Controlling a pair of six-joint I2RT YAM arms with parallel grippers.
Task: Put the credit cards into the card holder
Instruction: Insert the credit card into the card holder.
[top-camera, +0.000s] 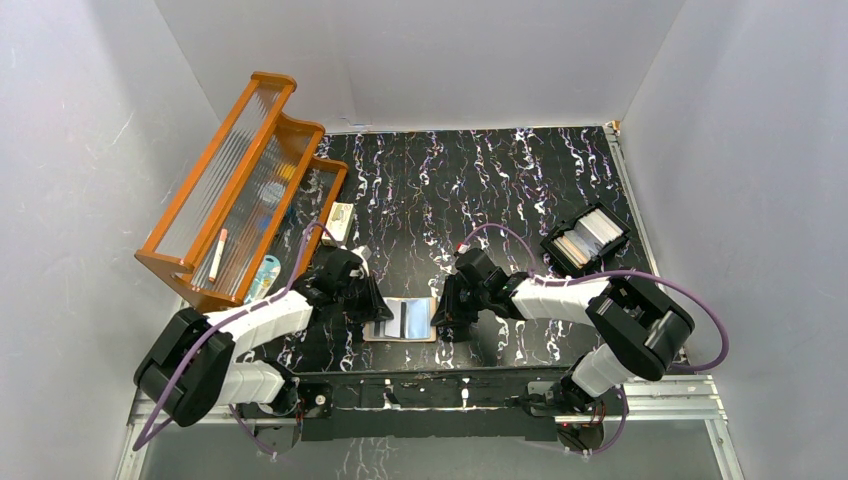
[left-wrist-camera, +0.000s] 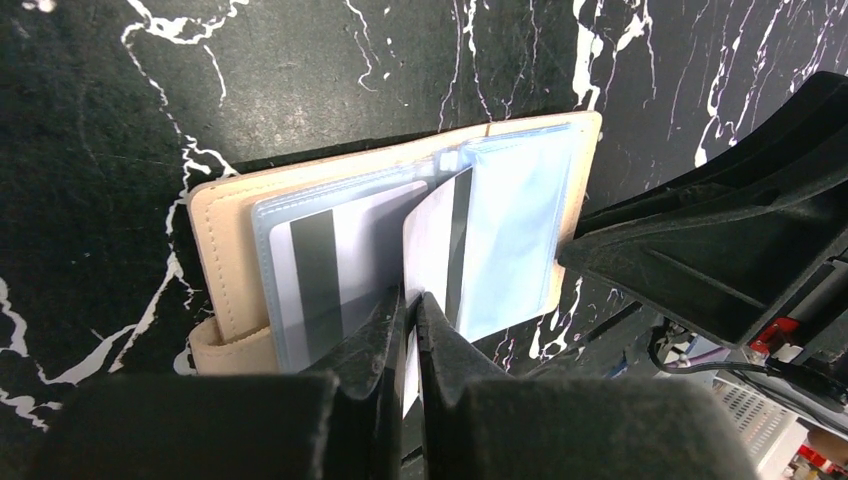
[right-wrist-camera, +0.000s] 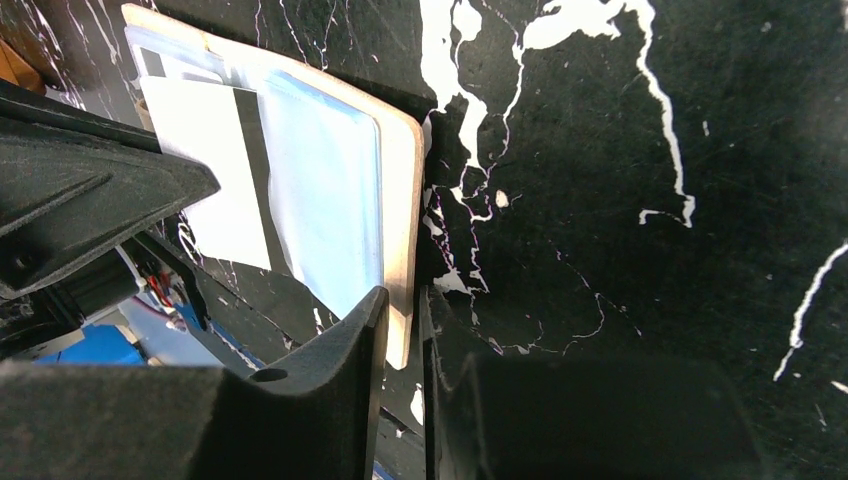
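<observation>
At the near edge of the black marbled table (top-camera: 520, 180), between the two arm bases, the tan card holder (top-camera: 412, 322) lies opened flat with its clear pockets facing up. Left gripper (left-wrist-camera: 412, 300): clenched on the left edge of a white credit card (left-wrist-camera: 432, 235) with a dark stripe. The card stands tilted at the holder's central fold, its far end among the sleeves. A second credit card (left-wrist-camera: 335, 265), grey-striped, sits inside the pocket on the left arm's side. Right gripper (right-wrist-camera: 403, 298): jaws narrowly parted astride the holder's right-hand cover edge; whether they pinch the cover cannot be told. Off to the right, well apart, a black compartment tray (top-camera: 585, 238) holds further cards. An orange wooden rack (top-camera: 235, 190) stands by the left wall.
</observation>
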